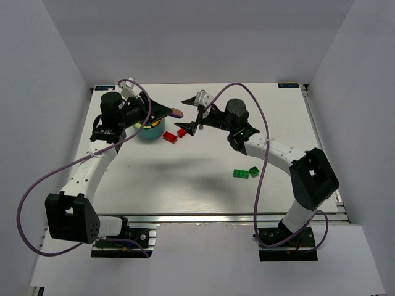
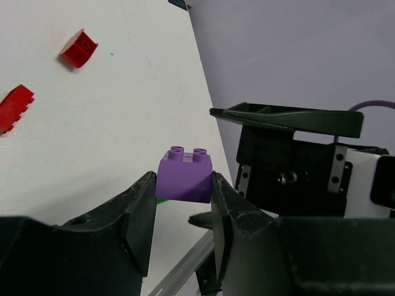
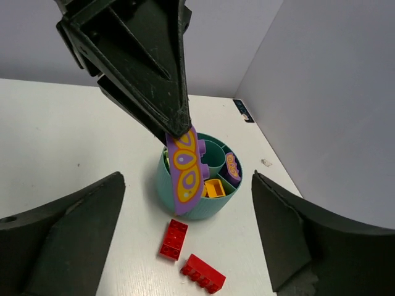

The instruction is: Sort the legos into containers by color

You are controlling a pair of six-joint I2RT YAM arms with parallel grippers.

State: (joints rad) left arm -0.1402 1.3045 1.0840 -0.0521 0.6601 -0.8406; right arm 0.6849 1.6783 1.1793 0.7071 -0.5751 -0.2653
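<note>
Clamping a purple plastic toy brick [image 2: 185,169] by its two side faces, the left gripper [image 2: 182,185] has its jaws closed snugly on it. It holds the brick in the air just beside the round teal plastic cup [image 3: 196,206]. From the overhead view I cannot tell whether the brick is yet over the rim. The right gripper [image 1: 185,115] stands wide open with nothing in it, one finger on either side of the held brick. That closeness is the first risk. If either arm moves sideways before the right one backs away, the fingers could strike each other or knock the brick askew. The grip also looks to sit on the lower part of the brick, so a bump could make it twist or slip out. It might then land on the white surface [image 1: 185,185] or in the wrong compartment. One purple piece [image 3: 231,165] already lies in a compartment on the far side of the cup, and one yellow brick [image 3: 214,188] in another. A release too near the rim would likely put the brick with the wrong colour or leave it caught on an inner wall. Counting what shows: one cup, one purple brick held, two red bricks [image 3: 174,238] lying just beside the cup, and two green bricks [image 1: 241,173] well apart from it.
</note>
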